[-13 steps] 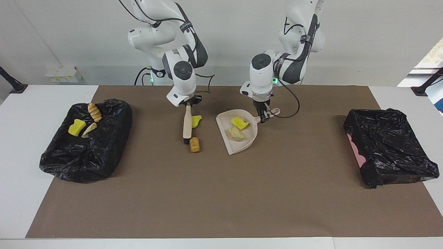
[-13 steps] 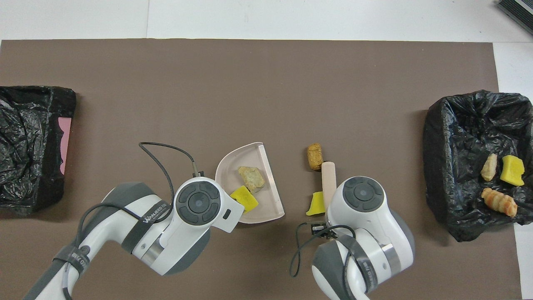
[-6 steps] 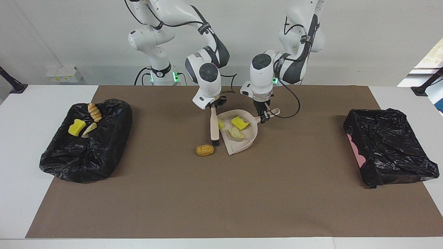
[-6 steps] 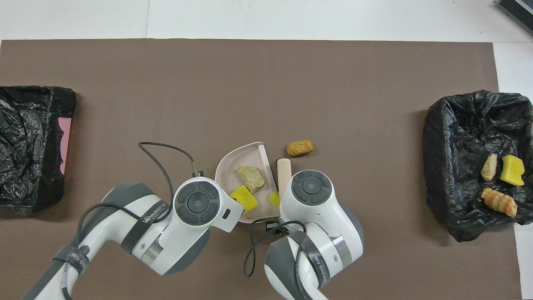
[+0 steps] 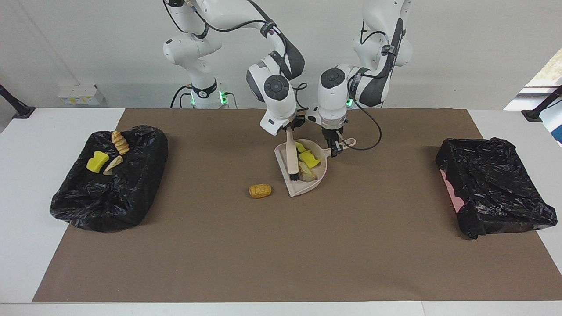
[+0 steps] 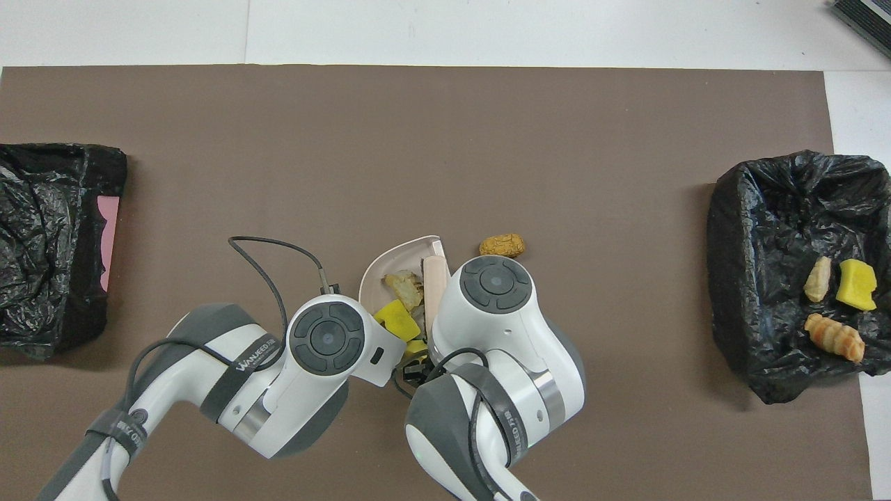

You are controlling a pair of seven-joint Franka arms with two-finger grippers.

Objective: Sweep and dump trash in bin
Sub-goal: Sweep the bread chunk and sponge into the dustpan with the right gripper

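Right fingers [image 5: 290, 130] pinch brush [image 5: 291, 159] inside dustpan [image 5: 307, 186]; left fingers [image 5: 335, 149] pinch its handle

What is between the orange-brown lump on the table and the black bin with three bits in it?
Nothing: between the orange-brown lump and the black bin there is only bare brown mat, seen in both views.

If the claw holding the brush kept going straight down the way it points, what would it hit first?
Probably the dustpan: the right claw points down over it, the brush already reaching inside among the scraps.
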